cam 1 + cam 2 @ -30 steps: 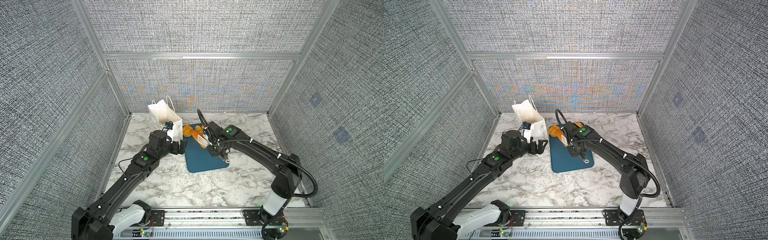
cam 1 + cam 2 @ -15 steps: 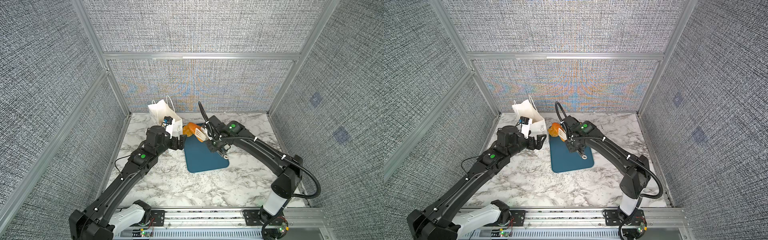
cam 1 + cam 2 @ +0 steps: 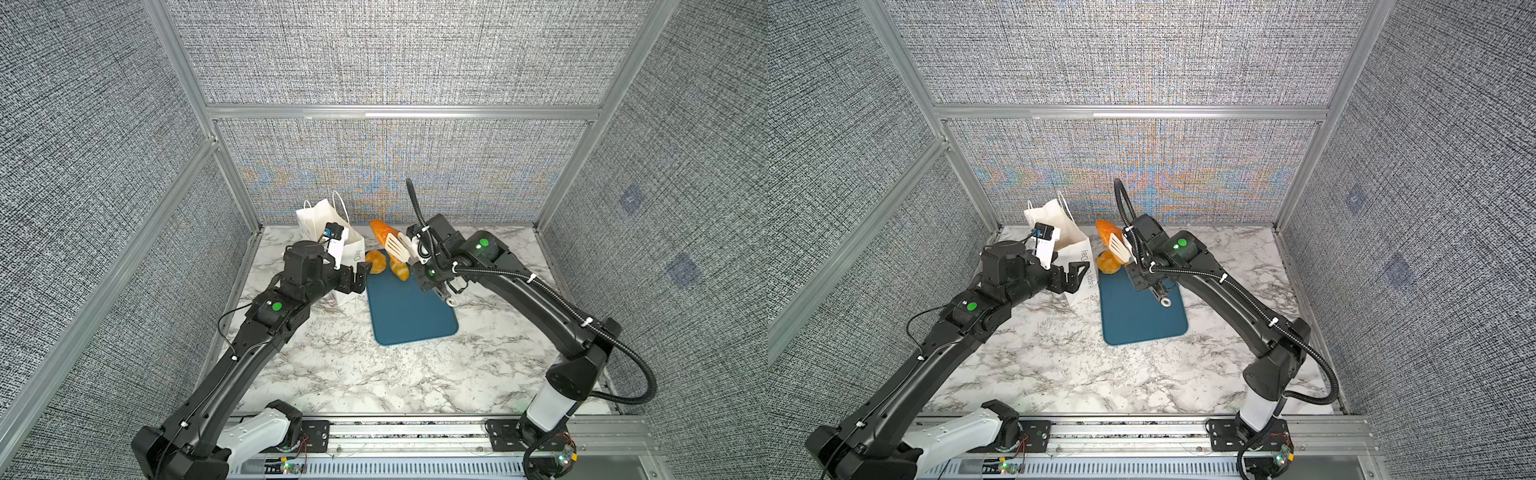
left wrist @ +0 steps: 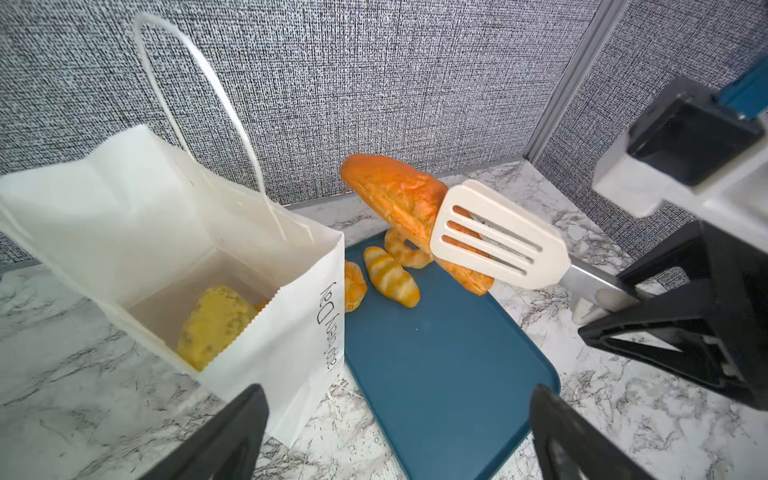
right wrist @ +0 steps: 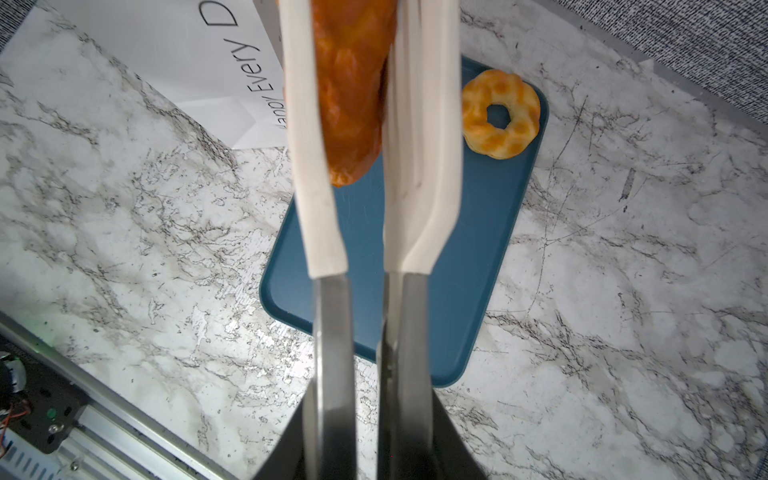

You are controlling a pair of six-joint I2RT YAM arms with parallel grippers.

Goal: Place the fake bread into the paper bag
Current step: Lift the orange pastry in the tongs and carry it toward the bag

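The white paper bag [image 3: 353, 249] [image 3: 1067, 237] stands open at the back left, and one yellow piece of fake bread [image 4: 216, 324] lies inside it. White slotted tongs [image 3: 397, 245] [image 4: 494, 237] pinch a long reddish-orange piece of bread [image 3: 380, 232] [image 5: 349, 91] in the air, above the tray's far end and right of the bag. My right gripper [image 3: 426, 276] [image 5: 368, 415] is shut on the tongs' metal handles. My left gripper [image 3: 359, 276] [image 4: 395, 436] is open and holds nothing, at the bag's front corner. A ring [image 5: 500, 114], a ridged roll [image 4: 390, 276] and a croissant [image 4: 353, 286] rest on the tray.
The dark-teal tray [image 3: 411, 311] [image 3: 1142, 320] lies on the marble table right of the bag, its near half bare. The bag's cord handles [image 4: 208, 104] stand up above its mouth. Grey cloth walls close the table in at the back and on both sides.
The tongs with the reddish-orange bread have risen from the tray, staying right of the bag. My left gripper has shifted slightly farther back and has stayed open.
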